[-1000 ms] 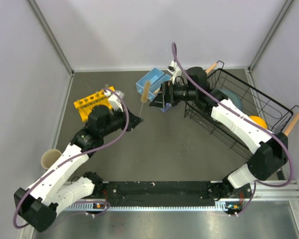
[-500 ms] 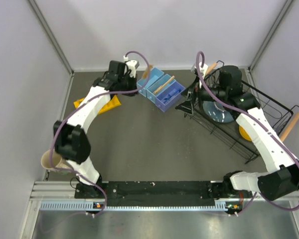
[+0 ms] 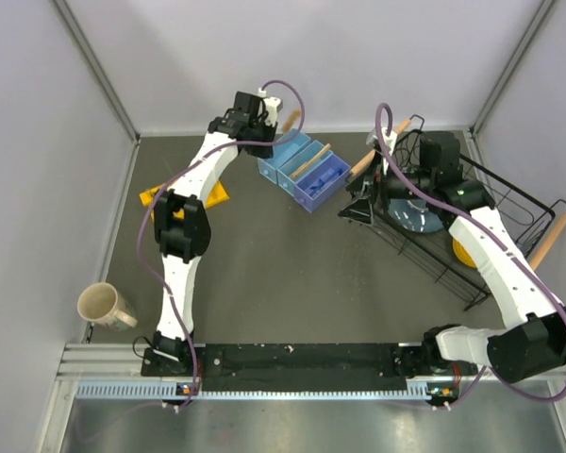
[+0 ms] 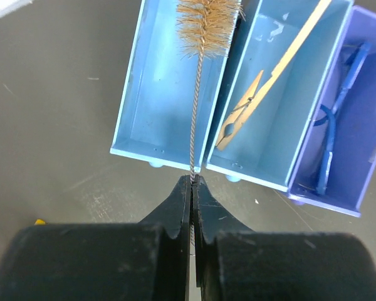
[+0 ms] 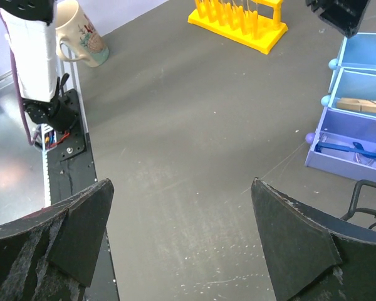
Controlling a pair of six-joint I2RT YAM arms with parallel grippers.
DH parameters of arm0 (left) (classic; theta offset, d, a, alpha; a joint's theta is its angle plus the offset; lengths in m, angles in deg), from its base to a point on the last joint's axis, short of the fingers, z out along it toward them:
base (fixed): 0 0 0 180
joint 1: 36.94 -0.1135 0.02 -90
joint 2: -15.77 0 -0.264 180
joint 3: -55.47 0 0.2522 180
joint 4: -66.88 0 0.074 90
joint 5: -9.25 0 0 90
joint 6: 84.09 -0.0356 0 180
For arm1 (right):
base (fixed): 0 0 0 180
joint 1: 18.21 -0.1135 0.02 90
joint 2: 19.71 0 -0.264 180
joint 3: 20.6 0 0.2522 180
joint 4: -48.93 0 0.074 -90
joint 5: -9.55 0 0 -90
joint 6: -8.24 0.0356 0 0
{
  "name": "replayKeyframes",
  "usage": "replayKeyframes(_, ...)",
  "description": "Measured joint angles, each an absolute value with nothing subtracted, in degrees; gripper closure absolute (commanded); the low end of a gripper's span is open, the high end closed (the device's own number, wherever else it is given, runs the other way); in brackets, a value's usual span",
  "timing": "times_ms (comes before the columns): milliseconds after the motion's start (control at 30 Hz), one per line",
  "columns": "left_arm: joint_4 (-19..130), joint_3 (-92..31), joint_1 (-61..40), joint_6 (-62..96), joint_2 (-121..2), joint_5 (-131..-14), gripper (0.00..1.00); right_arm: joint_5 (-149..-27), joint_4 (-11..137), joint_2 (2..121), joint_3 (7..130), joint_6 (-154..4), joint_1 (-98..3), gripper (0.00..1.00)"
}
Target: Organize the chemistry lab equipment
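Observation:
My left gripper is shut on the wire handle of the tan bristle brush, whose head hangs over the far end of the left light-blue bin. A wooden test tube clamp lies in the middle bin. Blue-framed safety glasses lie in the purple bin. Thin glass tubes stand in the yellow rack. From above, the left gripper is at the back by the bins. My right gripper hovers open and empty over bare table, beside the basket.
A black wire basket with wooden handles sits at the right and holds a grey-blue plate and a yellow bowl. A mug stands near the front left. The yellow rack is under the left arm.
The left arm swung the brush from mid-table to the back, over the bins. The right gripper drew back from the bins toward the basket and opened a little wider.

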State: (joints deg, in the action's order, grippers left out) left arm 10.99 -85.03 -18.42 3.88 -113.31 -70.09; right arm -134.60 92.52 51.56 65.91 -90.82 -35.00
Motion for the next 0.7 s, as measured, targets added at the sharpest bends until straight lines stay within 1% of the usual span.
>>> replayKeyframes(267, 8.9, -86.0, -19.2, 3.8, -119.1, -70.1, 1.0, -135.7, 92.5, 51.5, 65.9, -90.8, -34.3, 0.08)
replayKeyframes(300, 8.8, -86.0, -19.3, 3.8, -119.5, -70.1, 0.95, -135.8, 92.5, 51.5, 65.9, -90.8, -34.2, 0.08)
replayKeyframes(367, 8.6, -86.0, -19.3, 3.8, -119.9, -70.2, 0.9, -136.0, 92.5, 51.5, 65.9, -90.8, -34.2, 0.08)
replayKeyframes(400, 8.4, -86.0, -19.3, 3.8, -119.9, -70.2, 0.83, -136.1, 92.5, 51.5, 65.9, -90.8, -34.2, 0.08)
replayKeyframes(500, 8.4, -86.1, -19.3, 4.0, -119.9, -70.2, 0.74, -136.2, 92.5, 51.5, 65.9, -90.7, -34.2, 0.08)
replayKeyframes(533, 8.5, -86.1, -19.3, 4.0, -119.9, -70.2, 0.68, -136.2, 92.5, 51.5, 65.9, -90.7, -34.2, 0.08)
replayKeyframes(633, 8.4, -86.1, -19.3, 4.1, -119.9, -70.3, 0.59, -136.2, 92.4, 51.5, 65.9, -90.7, -34.2, 0.07)
replayKeyframes(700, 8.4, -86.1, -19.3, 4.2, -119.9, -70.6, 0.56, -136.2, 92.4, 51.5, 65.9, -90.7, -34.2, 0.08)
